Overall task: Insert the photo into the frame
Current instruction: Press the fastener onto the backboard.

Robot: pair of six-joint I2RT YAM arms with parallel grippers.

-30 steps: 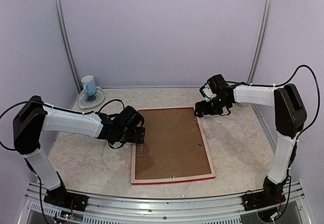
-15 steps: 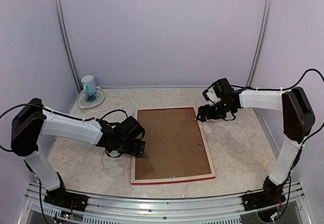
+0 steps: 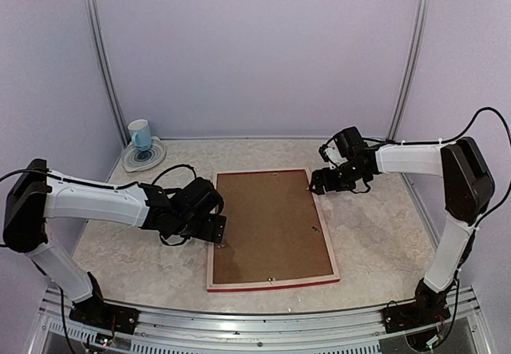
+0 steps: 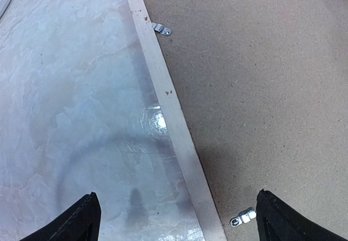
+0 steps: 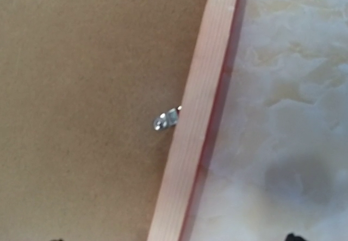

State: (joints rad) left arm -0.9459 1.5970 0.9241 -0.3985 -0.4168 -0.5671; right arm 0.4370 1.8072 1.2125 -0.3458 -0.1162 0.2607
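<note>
Inside the frame [image 4: 174,110], brown backing board [image 4: 255,88].

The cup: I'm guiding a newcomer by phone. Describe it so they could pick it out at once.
On the table, look to the far left corner. A round patterned plate lies there, and the cup stands upright on it. It is small, pale blue and white, and it stands up, whereas the frame lies flat mid-table.

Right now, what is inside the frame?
A brown backing board fills the frame, with small metal clips at its edges. Anything under the board is hidden.
</note>
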